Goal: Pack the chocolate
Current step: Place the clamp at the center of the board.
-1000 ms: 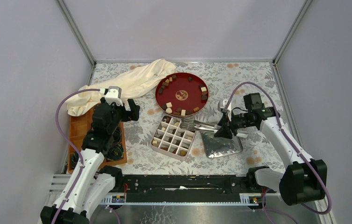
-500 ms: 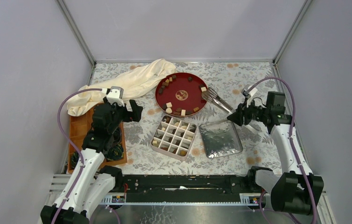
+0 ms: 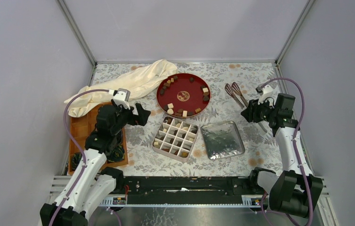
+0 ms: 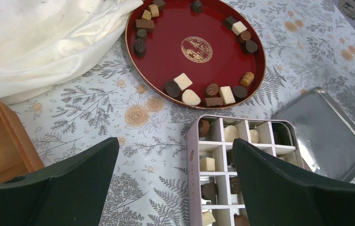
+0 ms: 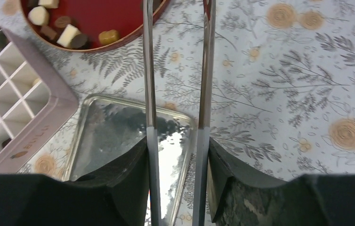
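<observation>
The chocolate [image 4: 182, 81], small dark brown, tan and cream-white pieces, lies partly along the rim of a round red lacquered plate [image 3: 189, 87] toward the far edge of the desk [image 3: 251, 75]. The rest sits in the cells of a pale square divided box [image 3: 175, 139] at the desk's middle, just in front of the plate. A shiny silver tin lid [image 3: 222, 140] lies beside the box, on its right-edge side. The left hand [image 4: 174, 141] hovers wide open and empty between the box and a wooden tray [image 3: 79, 127] at the left edge. The right hand [image 3: 253, 113], near the right edge, grips slim metal tongs [image 3: 234, 91], its fingers pressing both arms. A cream cloth [image 3: 133, 82] lies crumpled toward the far-left corner.
</observation>
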You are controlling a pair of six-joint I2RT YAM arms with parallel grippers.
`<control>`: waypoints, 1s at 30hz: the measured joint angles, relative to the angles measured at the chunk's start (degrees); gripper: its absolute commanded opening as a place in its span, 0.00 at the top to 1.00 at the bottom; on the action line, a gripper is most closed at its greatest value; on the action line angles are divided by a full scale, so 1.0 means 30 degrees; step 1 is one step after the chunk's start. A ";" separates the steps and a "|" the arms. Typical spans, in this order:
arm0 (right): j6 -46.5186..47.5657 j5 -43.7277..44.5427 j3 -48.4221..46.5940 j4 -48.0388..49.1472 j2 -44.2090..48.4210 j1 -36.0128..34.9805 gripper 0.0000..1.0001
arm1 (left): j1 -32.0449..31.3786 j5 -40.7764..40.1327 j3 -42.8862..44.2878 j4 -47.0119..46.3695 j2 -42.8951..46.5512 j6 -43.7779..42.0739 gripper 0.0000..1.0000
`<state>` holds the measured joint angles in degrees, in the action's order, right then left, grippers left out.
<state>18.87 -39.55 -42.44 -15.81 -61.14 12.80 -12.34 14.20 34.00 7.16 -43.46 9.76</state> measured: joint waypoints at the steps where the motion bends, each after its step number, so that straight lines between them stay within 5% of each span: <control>1: -0.0182 0.0364 0.0022 0.0058 0.0000 0.0073 0.51 | -0.0051 0.0029 -0.0007 -0.0007 0.0000 0.0058 0.01; 30: -0.2186 0.5574 0.0306 0.1428 -0.1348 0.1049 0.49 | -0.2331 0.1035 -0.0131 -0.0138 -0.0940 0.0663 0.01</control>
<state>12.32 -22.83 -41.52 -11.53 -65.19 15.94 -19.33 17.30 33.61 6.74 -46.28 11.75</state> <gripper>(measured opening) 0.514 0.986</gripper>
